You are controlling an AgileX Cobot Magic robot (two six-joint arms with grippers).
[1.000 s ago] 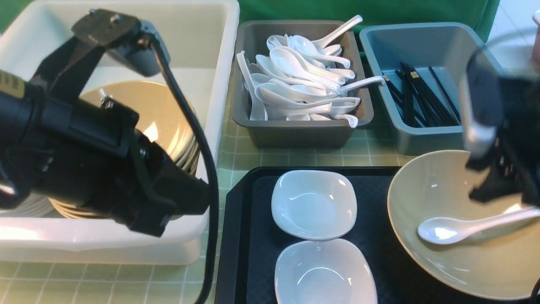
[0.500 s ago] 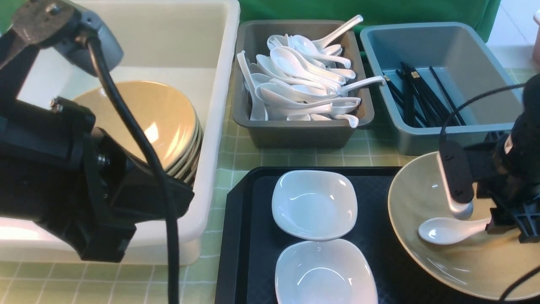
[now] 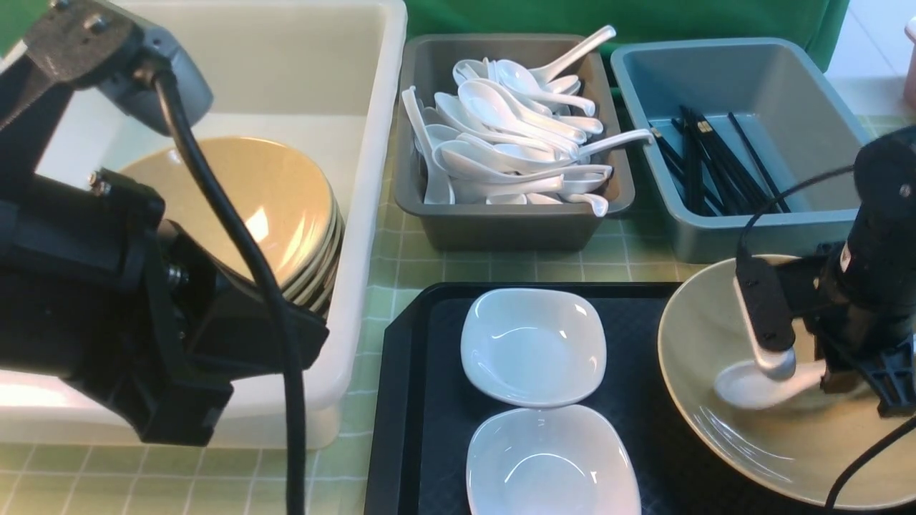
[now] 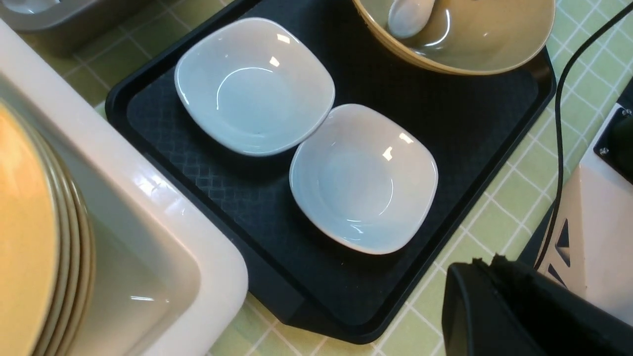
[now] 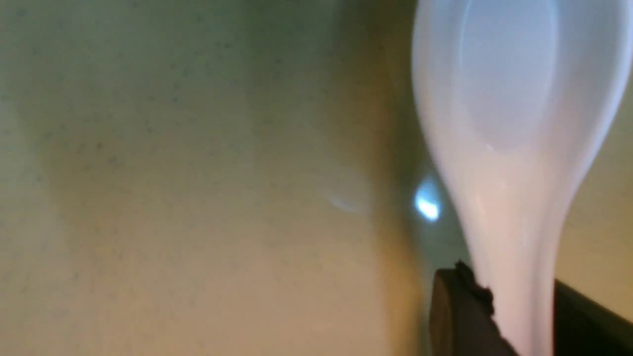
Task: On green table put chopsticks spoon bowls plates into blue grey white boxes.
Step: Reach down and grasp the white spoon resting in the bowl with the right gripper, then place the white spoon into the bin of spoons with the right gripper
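Note:
A white spoon (image 3: 751, 386) lies inside a wide tan bowl (image 3: 715, 322) at the right end of the black tray. My right gripper (image 3: 834, 375) reaches down into that bowl. In the right wrist view its black fingers (image 5: 460, 306) press both sides of the spoon's handle (image 5: 514, 277), so it is shut on it. Two white plates (image 3: 533, 347) (image 3: 551, 461) sit on the tray. My left gripper (image 4: 487, 262) is shut and empty, hanging high by the white box's front right corner, left of the tray.
A big white box (image 3: 379, 143) at the left holds stacked tan bowls (image 3: 250, 200). A grey box (image 3: 501, 229) holds several spoons. A blue-grey box (image 3: 737, 71) holds black chopsticks (image 3: 715, 172). The black tray (image 3: 429, 372) fills the front middle.
My right gripper came down into the bowl and closed round the spoon's handle; the spoon now looks blurred and slightly shifted. My left arm drew back to the left.

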